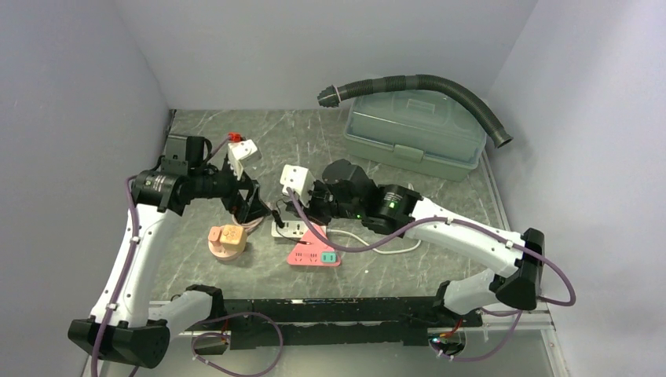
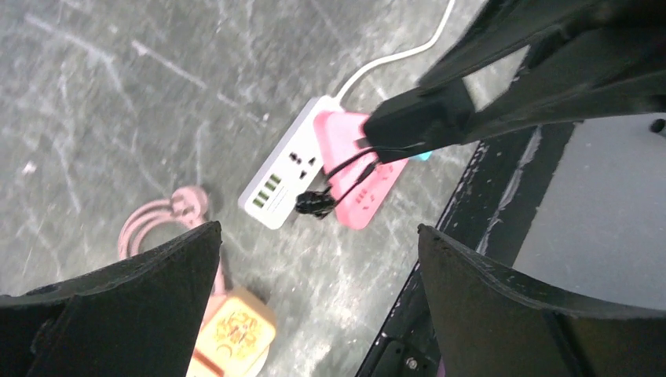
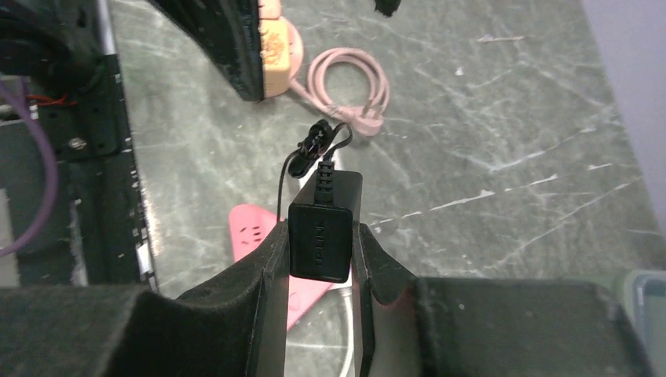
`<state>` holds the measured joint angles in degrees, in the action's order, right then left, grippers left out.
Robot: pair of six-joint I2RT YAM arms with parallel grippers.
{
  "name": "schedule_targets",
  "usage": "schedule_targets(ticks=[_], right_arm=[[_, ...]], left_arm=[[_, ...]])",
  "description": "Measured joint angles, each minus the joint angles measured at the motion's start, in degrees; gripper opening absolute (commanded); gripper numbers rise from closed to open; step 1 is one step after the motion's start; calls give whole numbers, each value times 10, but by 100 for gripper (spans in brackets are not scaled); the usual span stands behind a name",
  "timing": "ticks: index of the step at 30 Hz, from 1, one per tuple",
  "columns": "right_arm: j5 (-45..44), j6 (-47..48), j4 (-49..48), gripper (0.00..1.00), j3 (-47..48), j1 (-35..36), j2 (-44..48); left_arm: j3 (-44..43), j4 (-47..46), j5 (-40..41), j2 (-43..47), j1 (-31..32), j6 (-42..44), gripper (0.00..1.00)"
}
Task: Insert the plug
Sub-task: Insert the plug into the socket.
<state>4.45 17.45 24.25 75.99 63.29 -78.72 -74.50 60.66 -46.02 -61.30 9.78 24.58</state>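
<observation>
Pink power strip (image 1: 312, 256) nearest, white power strip (image 1: 289, 228) just behind, both unheld on counter (image 1: 298, 133). Right tool (image 3: 318, 251) pinching black plug (image 3: 320, 208) above them; prongs hidden, misalignment possible, strip may slide under push. Left tool (image 2: 316, 236) spread wide, empty; dangling cord (image 3: 314, 148) may snag

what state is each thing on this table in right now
left gripper: open, empty
right gripper: shut on the adapter
adapter: held above the table, not in a socket, its cable bundled
white power strip: lying flat, visible sockets empty
pink power strip: lying flat beside the white one
pink cord: coiled, plug loose on the table
box: lid shut, a hose on top
</observation>
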Motion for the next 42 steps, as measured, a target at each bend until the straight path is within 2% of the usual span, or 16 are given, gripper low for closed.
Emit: schedule_targets(ticks=[8, 12, 16, 23, 42], right_arm=[[36, -27, 100, 0, 39, 43, -59], [52, -27, 111, 0, 80, 66, -112], [63, -29, 103, 0, 80, 65, -122], [63, -29, 93, 0, 16, 64, -123], [40, 20, 112, 0, 14, 64, -188]], left_arm=[[34, -8, 132, 20, -39, -14, 100], [58, -35, 182, 31, -69, -29, 100], [61, -44, 217, 29, -86, -33, 100], [80, -52, 224, 24, -87, -35, 100], [96, -51, 221, 21, -89, -33, 100]])
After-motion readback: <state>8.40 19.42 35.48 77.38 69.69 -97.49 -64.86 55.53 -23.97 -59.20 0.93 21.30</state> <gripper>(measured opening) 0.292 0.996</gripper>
